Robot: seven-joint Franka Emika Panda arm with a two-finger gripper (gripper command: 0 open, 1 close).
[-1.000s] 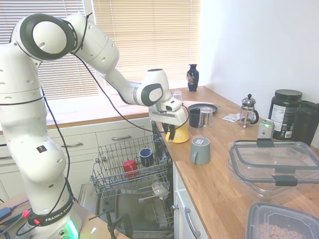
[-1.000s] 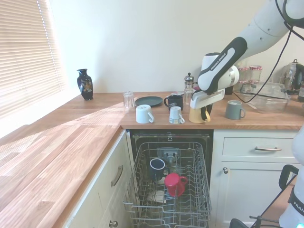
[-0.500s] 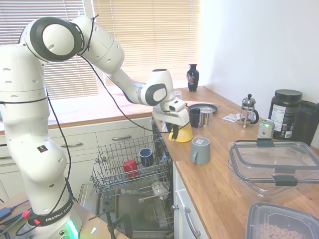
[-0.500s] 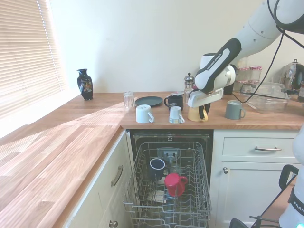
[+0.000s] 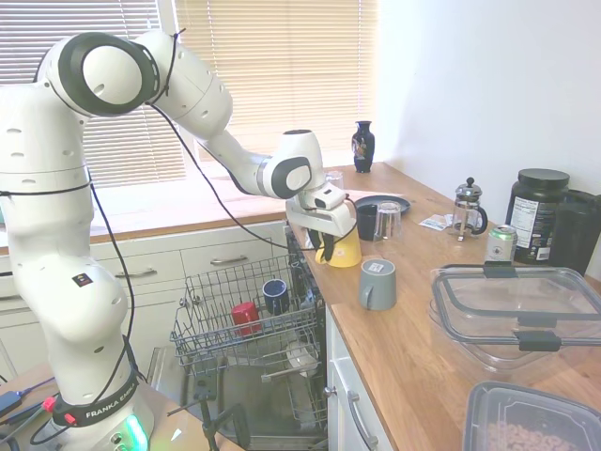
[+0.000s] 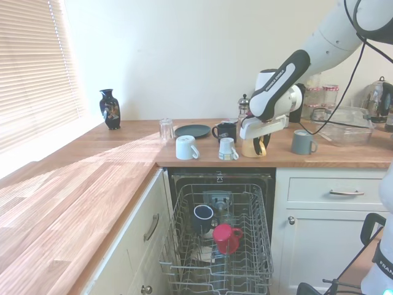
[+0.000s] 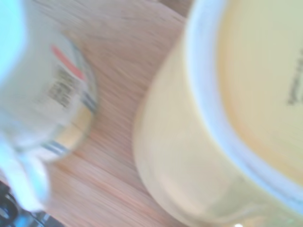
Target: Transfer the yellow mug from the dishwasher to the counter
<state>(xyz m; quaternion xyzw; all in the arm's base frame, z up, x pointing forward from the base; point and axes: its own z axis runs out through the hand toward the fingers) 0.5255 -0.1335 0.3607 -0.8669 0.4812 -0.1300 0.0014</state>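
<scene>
First exterior view shows you the fingers (image 5: 324, 252) straddling the yellow mug (image 5: 342, 252), seemingly parted a little around its handle, though the contact is hard to read. The mug stands on the tabletop (image 5: 413, 319) beside the dishwasher (image 5: 249, 324).

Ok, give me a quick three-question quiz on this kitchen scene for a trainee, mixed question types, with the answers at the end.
1. True or false: the glossy yellow ceramic mug stands on the light-brown wooden counter.
2. Which mugs are in the dishwasher's grey wire rack? A) red and dark blue B) yellow and grey C) none
3. Fill in: the white arm's two-finger gripper is at the yellow mug's ____.

Key: 1 true. 2 A: red mug, dark blue mug. 3 handle.
</scene>
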